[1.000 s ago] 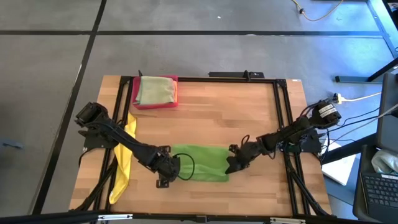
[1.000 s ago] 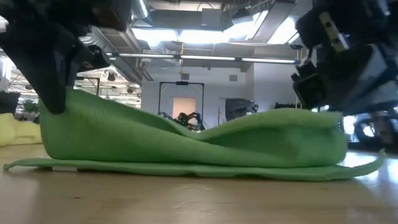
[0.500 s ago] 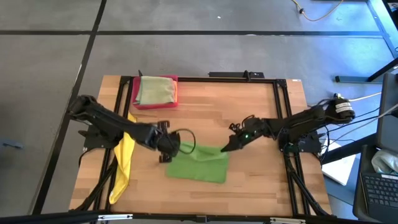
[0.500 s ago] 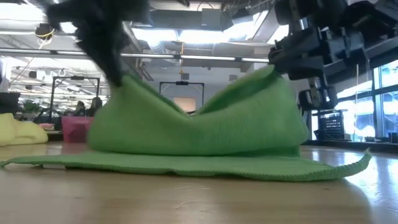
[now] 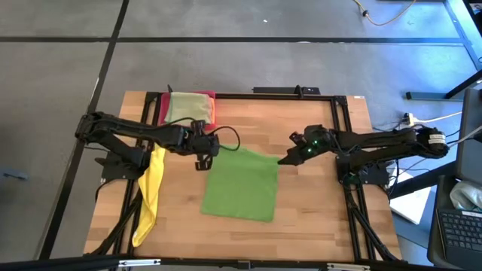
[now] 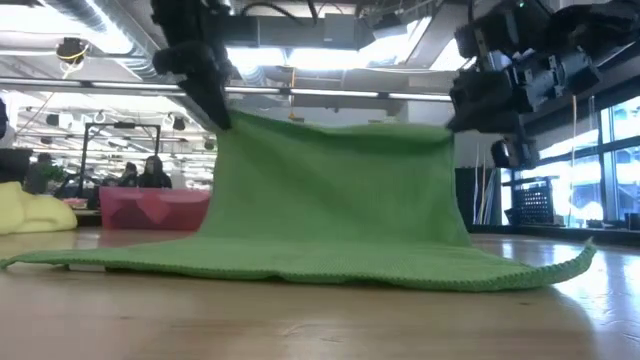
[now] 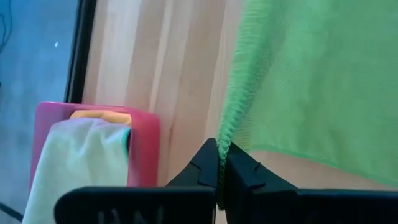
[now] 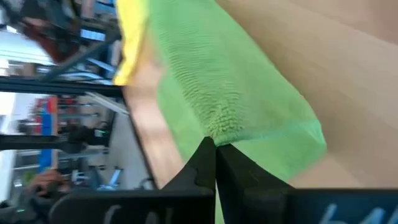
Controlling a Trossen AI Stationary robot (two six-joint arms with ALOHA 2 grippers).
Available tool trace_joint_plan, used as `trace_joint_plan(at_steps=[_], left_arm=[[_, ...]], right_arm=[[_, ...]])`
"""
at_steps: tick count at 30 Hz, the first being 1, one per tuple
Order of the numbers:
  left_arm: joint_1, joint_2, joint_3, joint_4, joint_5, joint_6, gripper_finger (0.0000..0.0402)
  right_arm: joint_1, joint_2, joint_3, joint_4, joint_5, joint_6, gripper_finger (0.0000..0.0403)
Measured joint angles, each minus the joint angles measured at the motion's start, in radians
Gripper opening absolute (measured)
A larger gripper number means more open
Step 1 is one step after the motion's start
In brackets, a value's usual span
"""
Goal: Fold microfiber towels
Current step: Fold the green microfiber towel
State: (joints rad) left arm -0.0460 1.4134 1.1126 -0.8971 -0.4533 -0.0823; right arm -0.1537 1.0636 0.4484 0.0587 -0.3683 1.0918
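Towel pulled up and back

Towel (image 5: 242, 185) in bright green now stands up as a sheet between your two grippers; a second ago it lay humped low on the table with both grippers down near the front edge. You have carried its two held corners toward the far side, so in the high view the cloth spreads out almost square where it was a narrow band before. Your left gripper (image 5: 203, 153) is clamped tight on the towel's left far corner, and in its wrist view the green hem (image 7: 229, 127) runs straight into the closed fingertips. Your right gripper (image 5: 285, 159) is pinched just as tight on the right far corner. In the low view the near hem lies flat on the wood while the rest rises to the grippers.

A yellow towel (image 5: 150, 190) hangs over the table's left rail. A pale olive towel (image 5: 188, 108) sits folded in the pink tray (image 5: 163, 109) at the far left corner.

The table (image 5: 316, 218) is light wood planks in a black frame, on a grey floor. Behind it the low view shows a bright hall with ceiling lights and people (image 6: 152, 173) seated far off
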Motion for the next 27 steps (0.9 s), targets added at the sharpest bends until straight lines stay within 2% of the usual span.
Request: trace_joint_plan(at_steps=[4, 8, 11, 16, 21, 27], left_arm=[[0.034, 0.028, 0.0, 0.022, 0.027, 0.014, 0.0], [0.038, 0.055, 0.0, 0.022, 0.11, -0.034, 0.0], [0.008, 0.068, 0.0, 0.015, 0.177, -0.099, 0.0], [-0.079, 0.068, 0.0, 0.017, 0.187, -0.158, 0.0], [-0.171, 0.068, 0.0, 0.018, 0.186, -0.257, 0.0], [-0.282, 0.096, 0.0, 0.029, 0.182, -0.363, 0.0]], right_arm=[[-0.015, 0.0, 0.0, -0.062, 0.008, -0.042, 0.0003], [-0.015, 0.0, 0.0, -0.04, -0.03, -0.026, 0.0006], [0.007, 0.0, 0.0, -0.001, -0.098, 0.028, 0.0006], [0.072, 0.001, 0.0, 0.005, -0.182, 0.101, 0.0007], [0.151, 0.003, 0.0, 0.002, -0.171, 0.162, 0.0013], [0.265, 0.048, 0.0, -0.009, -0.061, 0.208, 0.0015]])
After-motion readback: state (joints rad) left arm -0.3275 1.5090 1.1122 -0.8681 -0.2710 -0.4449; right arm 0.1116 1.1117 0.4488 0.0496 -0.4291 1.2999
